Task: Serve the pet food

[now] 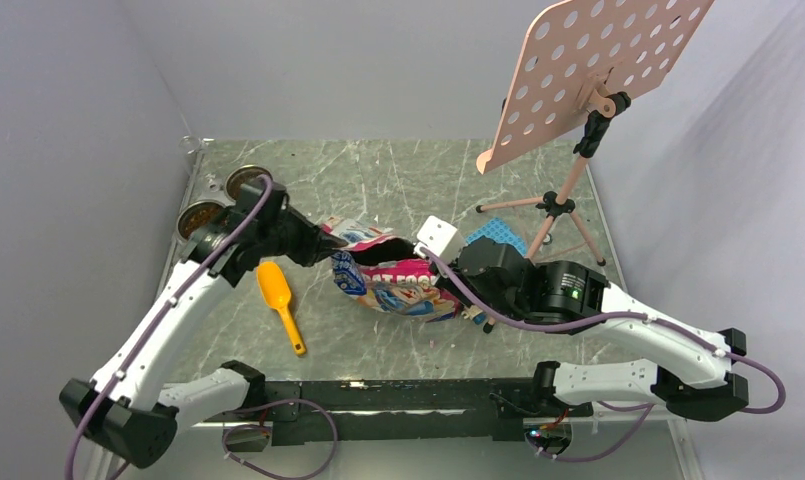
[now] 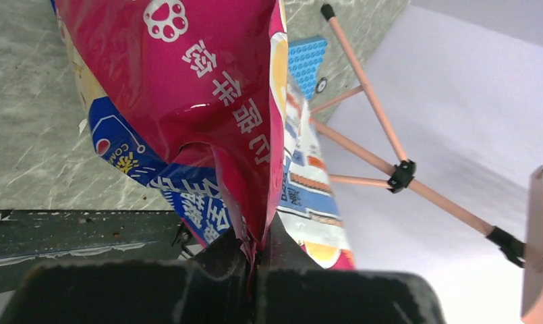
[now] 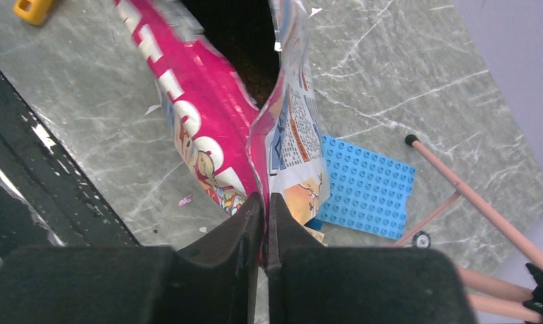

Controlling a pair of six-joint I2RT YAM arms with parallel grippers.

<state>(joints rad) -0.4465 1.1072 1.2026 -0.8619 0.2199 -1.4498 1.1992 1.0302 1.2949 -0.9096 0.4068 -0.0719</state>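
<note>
The pouch (image 1: 398, 285) at frame centre is pinched by the left gripper (image 2: 255, 246) and the right gripper (image 3: 265, 202) (both closed on its edges), and the pet food (image 3: 257, 82) inside could be spilled if one hold slips.

An orange scoop (image 1: 278, 298) lies near the desk's (image 1: 378, 170) left edge, steel bowls (image 1: 221, 200) at the far-left corner, and a pink stand (image 1: 566, 192) far right.

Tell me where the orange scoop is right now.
Top view: the orange scoop lies on the left side, between the left arm and the pink pouch, nearer the robot than the steel bowls.
</note>
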